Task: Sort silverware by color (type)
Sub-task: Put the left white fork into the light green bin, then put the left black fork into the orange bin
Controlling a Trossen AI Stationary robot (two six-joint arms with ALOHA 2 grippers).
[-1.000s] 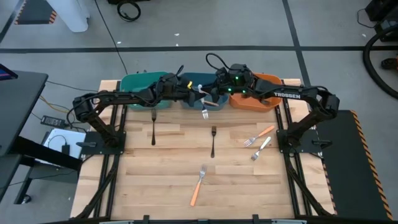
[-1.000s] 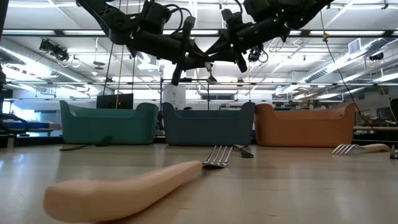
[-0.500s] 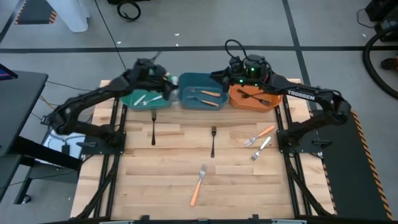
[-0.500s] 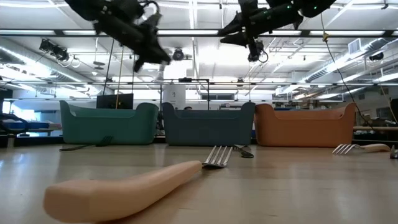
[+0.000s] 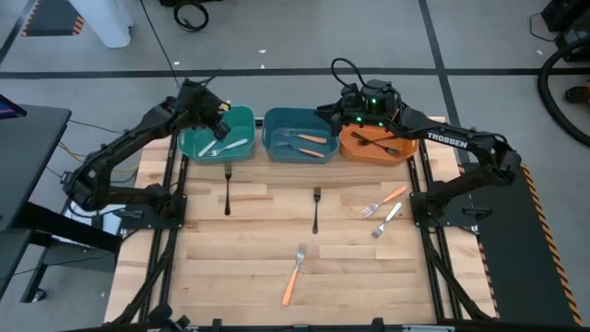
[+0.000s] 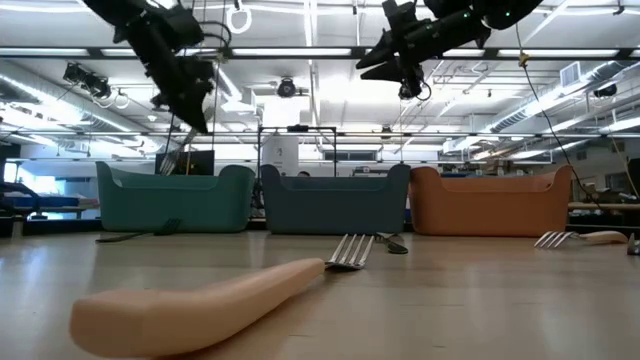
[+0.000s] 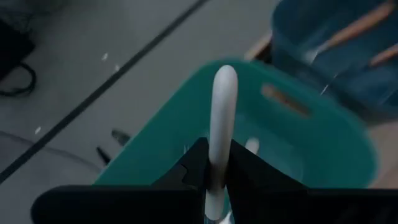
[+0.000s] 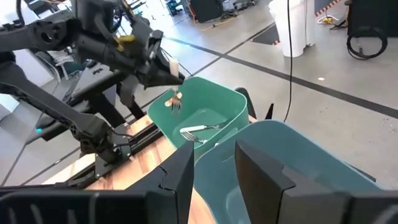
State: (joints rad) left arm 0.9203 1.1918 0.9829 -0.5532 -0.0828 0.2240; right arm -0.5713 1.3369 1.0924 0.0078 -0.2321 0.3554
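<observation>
While the left gripper [image 7: 211, 180] hangs above the teal bin [image 5: 241, 118], its fingers pinch a white fork [image 7: 219, 124] that dangles tines-down over it; the right gripper [image 8: 214, 163], fingers spread and holding nothing, hovers over the blue bin [image 5: 273, 148] beside the orange bin [image 5: 406, 151]

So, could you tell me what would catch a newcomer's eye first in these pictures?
Probably the left gripper holding a white fork above the teal bin at the table's far edge. Next, the row of teal, blue bin and orange bin, with the right gripper open between blue and orange. Five forks lie scattered on the wooden table.
</observation>
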